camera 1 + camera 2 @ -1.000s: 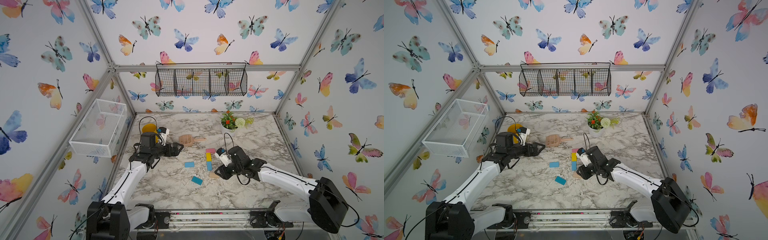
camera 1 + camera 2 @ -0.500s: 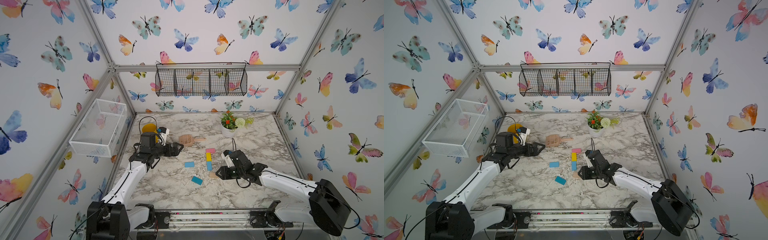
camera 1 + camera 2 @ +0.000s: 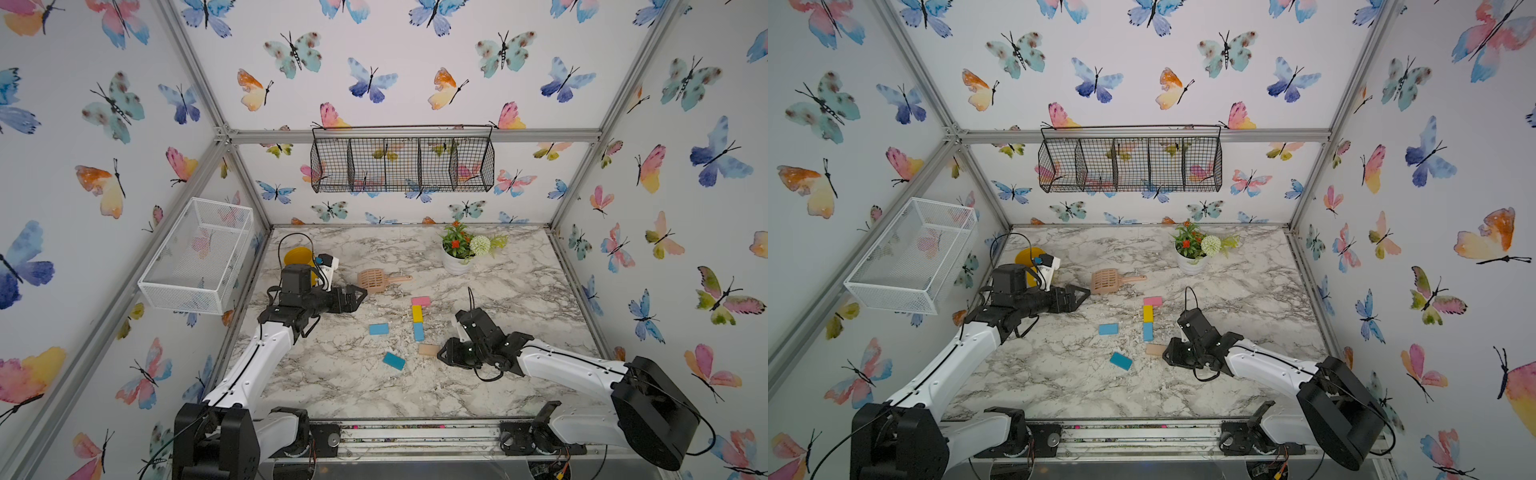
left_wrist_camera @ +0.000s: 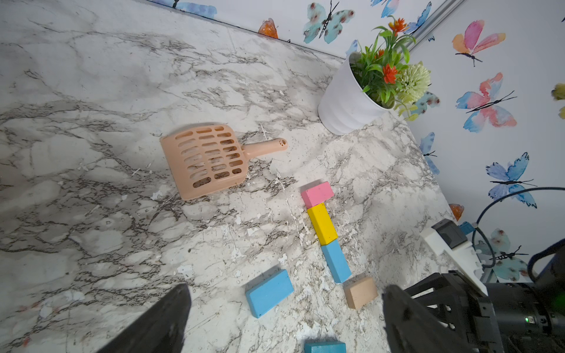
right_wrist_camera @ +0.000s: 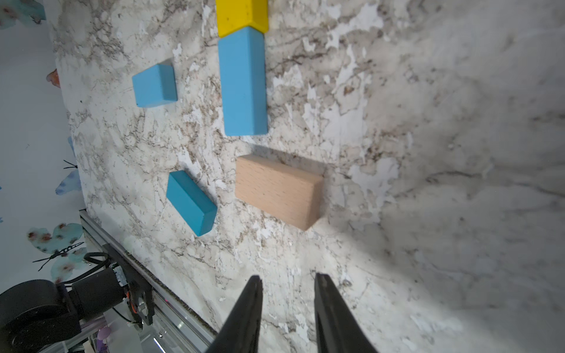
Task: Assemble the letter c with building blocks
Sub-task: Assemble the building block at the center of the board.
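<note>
A pink block (image 3: 420,301), a yellow block (image 3: 417,313) and a light blue block (image 3: 418,331) lie end to end in a straight column mid-table. Just in front of the column a tan wood block (image 3: 428,350) lies crosswise. A second light blue block (image 3: 378,329) and a teal block (image 3: 393,360) lie loose to the left. My right gripper (image 3: 441,354) is low beside the tan block (image 5: 278,189), its jaws a narrow gap apart and holding nothing (image 5: 287,276). My left gripper (image 3: 361,296) hovers wide open and empty near the scoop.
A peach slotted scoop (image 3: 376,279) lies behind the blocks. A white flower pot (image 3: 455,262) stands at the back right, a yellow cup (image 3: 297,257) at the back left. A white wire basket (image 3: 195,253) hangs on the left wall. The front rail (image 3: 415,430) edges the table.
My right gripper has moved from beside the column toward the table's front, down next to the tan block, and its jaws have narrowed. The left arm and the blocks have not moved.
</note>
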{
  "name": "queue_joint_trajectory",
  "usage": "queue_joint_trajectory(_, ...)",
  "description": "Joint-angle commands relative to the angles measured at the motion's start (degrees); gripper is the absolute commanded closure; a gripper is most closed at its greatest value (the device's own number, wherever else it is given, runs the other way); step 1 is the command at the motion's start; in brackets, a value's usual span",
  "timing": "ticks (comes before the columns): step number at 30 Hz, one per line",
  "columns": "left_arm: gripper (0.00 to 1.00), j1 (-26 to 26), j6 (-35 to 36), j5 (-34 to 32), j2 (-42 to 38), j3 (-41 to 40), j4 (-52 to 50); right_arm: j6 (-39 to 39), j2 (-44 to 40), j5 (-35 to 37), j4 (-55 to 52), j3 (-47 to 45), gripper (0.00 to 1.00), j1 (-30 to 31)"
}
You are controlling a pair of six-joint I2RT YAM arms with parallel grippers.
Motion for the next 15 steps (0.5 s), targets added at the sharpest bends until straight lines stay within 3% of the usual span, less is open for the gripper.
queue_joint_trajectory(1,0.02,0.34,0.58,0.77,-0.69,-0.67,0.17,2.53,1.11,0.27,3.25,-0.83,0.69,0.16)
queue_joint_trajectory(15,0.02,0.41,0.57,0.78,-0.87,-0.67,0.16,8.68,3.74,0.5,11.35,-3.05,0.7,0.09)
